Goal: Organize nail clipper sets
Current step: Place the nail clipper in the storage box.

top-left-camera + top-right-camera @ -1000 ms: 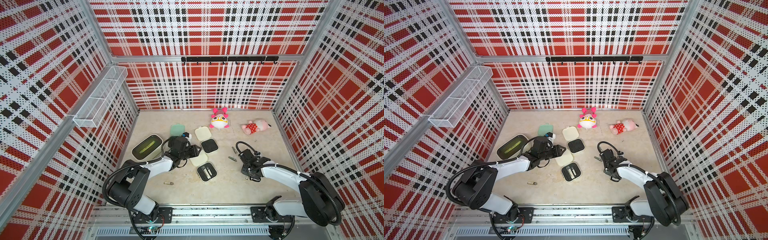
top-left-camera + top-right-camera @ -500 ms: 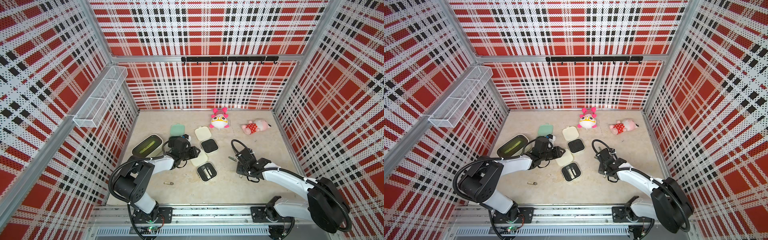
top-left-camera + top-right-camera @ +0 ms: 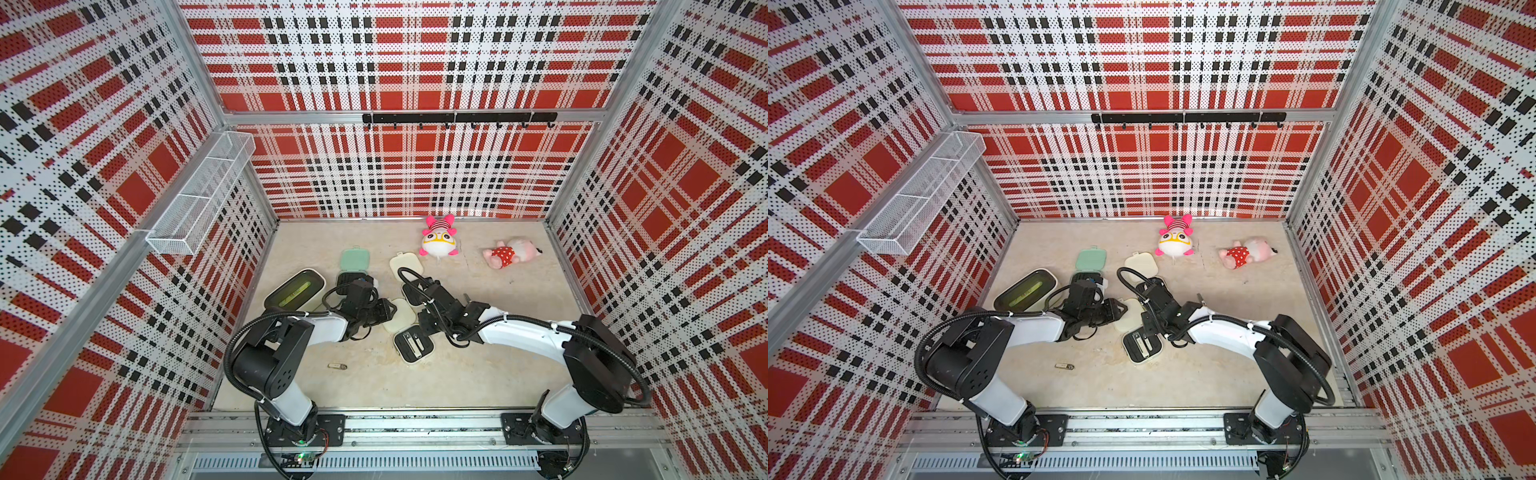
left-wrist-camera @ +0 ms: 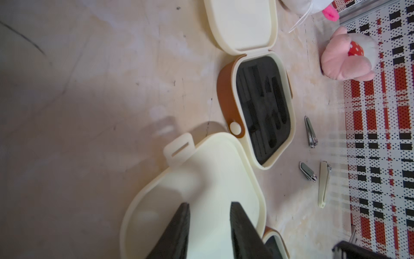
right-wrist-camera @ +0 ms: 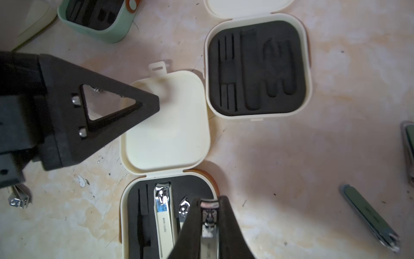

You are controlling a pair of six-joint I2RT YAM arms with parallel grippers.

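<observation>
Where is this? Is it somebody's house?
Probably not a house: it looks like a robot practice booth. Plaid perforated walls box in a small tabletop, and a left arm and right arm are bolted to a metal rail at its front.

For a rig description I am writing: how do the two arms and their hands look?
The left arm and right arm have white shells between black joints, with looping black cables. The left hand and right hand are black with tapered fingers; a left finger shows a triangular cut-out and two screws.
</observation>
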